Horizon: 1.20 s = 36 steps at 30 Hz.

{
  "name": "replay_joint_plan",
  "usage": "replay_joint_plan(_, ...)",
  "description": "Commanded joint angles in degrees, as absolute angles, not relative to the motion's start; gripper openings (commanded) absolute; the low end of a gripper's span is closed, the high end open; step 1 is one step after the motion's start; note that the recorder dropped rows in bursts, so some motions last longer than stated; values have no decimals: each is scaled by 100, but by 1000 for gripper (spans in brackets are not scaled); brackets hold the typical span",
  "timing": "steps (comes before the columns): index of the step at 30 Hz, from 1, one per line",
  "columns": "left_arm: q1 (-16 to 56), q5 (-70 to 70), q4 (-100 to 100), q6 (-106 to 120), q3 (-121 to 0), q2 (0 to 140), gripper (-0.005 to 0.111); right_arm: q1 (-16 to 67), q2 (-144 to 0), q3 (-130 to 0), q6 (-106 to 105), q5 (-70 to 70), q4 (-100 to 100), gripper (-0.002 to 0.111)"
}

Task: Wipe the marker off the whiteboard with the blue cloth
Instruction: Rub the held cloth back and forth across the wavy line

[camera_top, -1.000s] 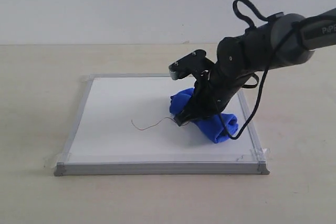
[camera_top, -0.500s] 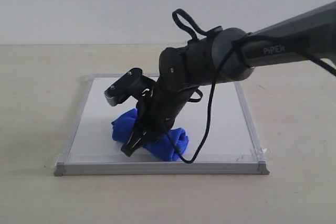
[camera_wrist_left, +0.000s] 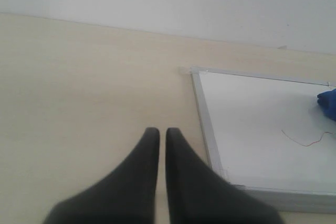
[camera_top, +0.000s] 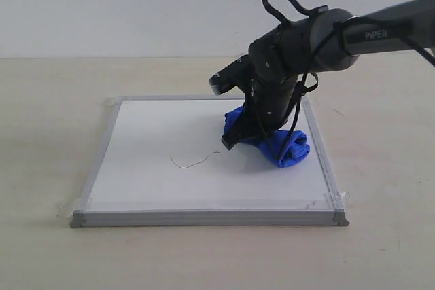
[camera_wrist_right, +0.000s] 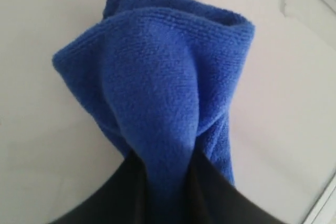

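The whiteboard (camera_top: 149, 168) lies flat on the table, silver-framed. The marker (camera_top: 196, 164) is a thin dark squiggle near the board's middle, uncovered. My right gripper (camera_top: 230, 143) is shut on the blue cloth (camera_top: 289, 147), which is pressed onto the board's right part, just right of the squiggle. In the right wrist view the bunched blue cloth (camera_wrist_right: 157, 77) fills the middle of the frame, pinched in the right gripper (camera_wrist_right: 165, 167). My left gripper (camera_wrist_left: 158, 132) is shut and empty over the table beside the whiteboard (camera_wrist_left: 252, 119); the marker (camera_wrist_left: 304, 139) and a corner of the blue cloth (camera_wrist_left: 328, 103) show there.
The board rests on a pale wooden table (camera_top: 47, 134) with clear tape (camera_top: 336, 198) at its corners. A plain white wall (camera_top: 136, 5) stands behind. The right arm's black cable (camera_top: 299, 110) loops down over the cloth.
The right gripper swept the cloth to the board's front left half a second ago, and is now back at the right. The squiggle is shorter at its right end than before.
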State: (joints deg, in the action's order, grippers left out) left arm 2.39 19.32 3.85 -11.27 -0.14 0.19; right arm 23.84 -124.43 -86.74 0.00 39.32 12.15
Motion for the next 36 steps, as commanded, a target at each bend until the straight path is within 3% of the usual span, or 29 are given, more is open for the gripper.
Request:
replay_joint_plan(1,232,1891,368,-1157,0,0,4,2815,-12611,-8646,-1952,4176,-826,0)
replay_joint_plan(5,232,1891,368,-1157,0,0,4,3232,-12616,-8663,-4058,4422,-3127,0)
replay_joint_plan(8,232,1891,368,-1157,0,0,4,3245,-12651,-8801,-4255,4466,-3255,0)
replay_joint_plan(18,232,1891,368,-1157,0,0,4,2799,-12668,-8937,459,3837,1571,0)
replay_joint_plan(21,232,1891,368,-1157,0,0,4,2969,-12741,-8941,-257,3801,857,0)
replay_joint_plan(25,232,1891,368,-1157,0,0,4,3476,-12927,-9174,-3793,4163,-3026,0)
replay_joint_plan(27,232,1891,368,-1157,0,0,4,3515,-12955,-9352,-4262,4266,-3436,0)
replay_joint_plan(30,232,1891,368,-1157,0,0,4,3417,-13050,-9570,-3389,3931,-2619,0)
replay_joint_plan(36,232,1891,368,-1157,0,0,4,3033,-13451,-9916,663,4356,1830,0)
